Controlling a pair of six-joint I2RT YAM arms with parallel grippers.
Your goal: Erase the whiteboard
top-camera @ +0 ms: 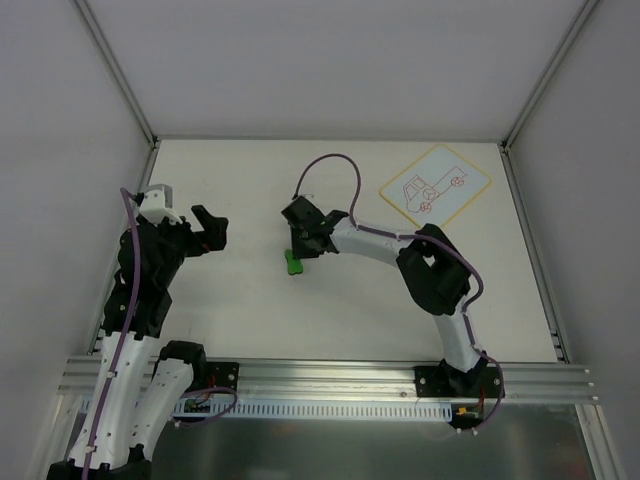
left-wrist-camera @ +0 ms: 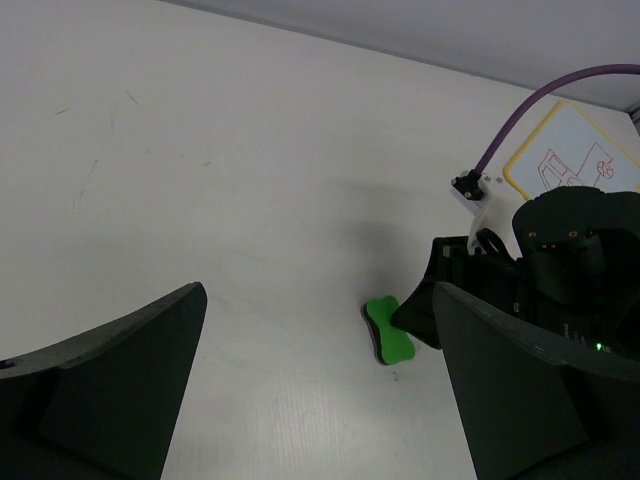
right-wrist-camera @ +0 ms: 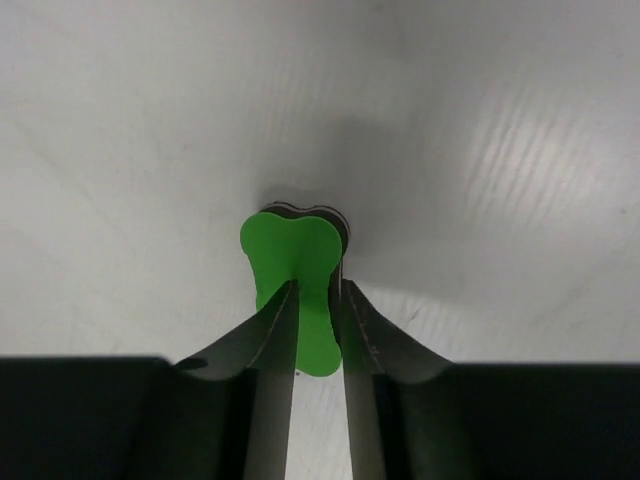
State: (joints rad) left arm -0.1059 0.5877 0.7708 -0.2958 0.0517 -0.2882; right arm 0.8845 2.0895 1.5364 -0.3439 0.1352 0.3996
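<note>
The whiteboard (top-camera: 435, 186) lies at the far right of the table, white with a yellow border and a red vehicle drawing; it also shows in the left wrist view (left-wrist-camera: 575, 155). A green bone-shaped eraser (top-camera: 292, 262) rests on the table near the middle. My right gripper (top-camera: 298, 250) reaches down toward it. In the right wrist view its fingers (right-wrist-camera: 275, 320) are opening just over the eraser (right-wrist-camera: 295, 250). My left gripper (top-camera: 210, 232) hovers open and empty to the left. The eraser (left-wrist-camera: 388, 332) lies ahead of the left gripper (left-wrist-camera: 320, 295).
The table has raised metal rails at its left, right and front edges. White walls stand behind and beside it. A purple cable (top-camera: 335, 165) loops above the right wrist.
</note>
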